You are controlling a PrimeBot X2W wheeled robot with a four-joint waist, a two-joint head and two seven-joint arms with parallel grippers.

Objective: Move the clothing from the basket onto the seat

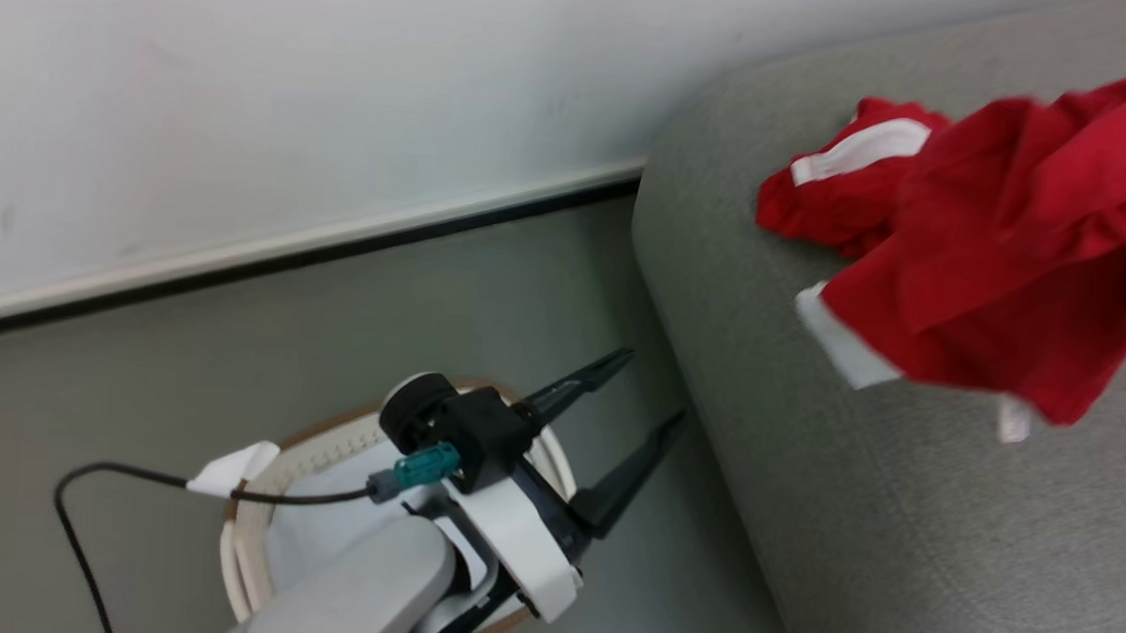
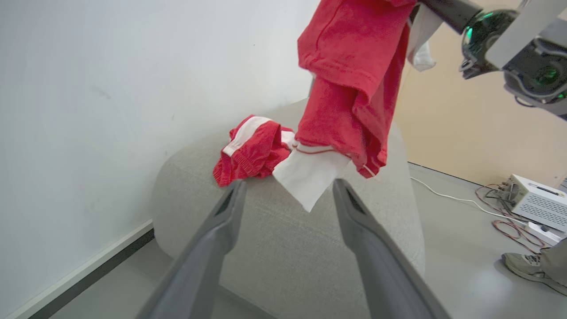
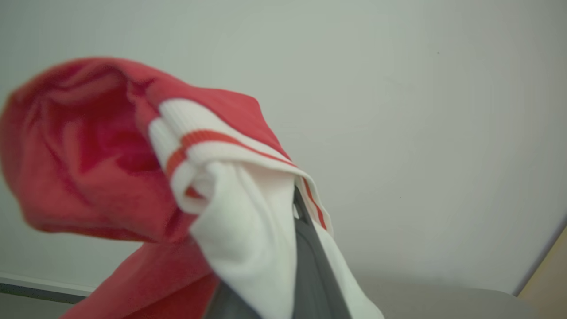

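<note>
The small piece point(image 1: 844, 190) is bright red with a white band. It lies bunched up on the seat point(image 1: 801, 475), near the seat's far left edge. The big piece point(image 1: 1014, 276) is red too, with white trim and a white flap. It hangs in the air just above the seat, pinched tight in the right gripper point(image 3: 297, 212). The left gripper point(image 1: 654, 385) hangs over the basket point(image 1: 237, 530), fingers spread wide and holding nothing. The basket sits on the floor point(image 1: 546, 278), left of the seat. The seat's left edge is round. There is lots of bare grey seat nearer than the red pieces.
</note>
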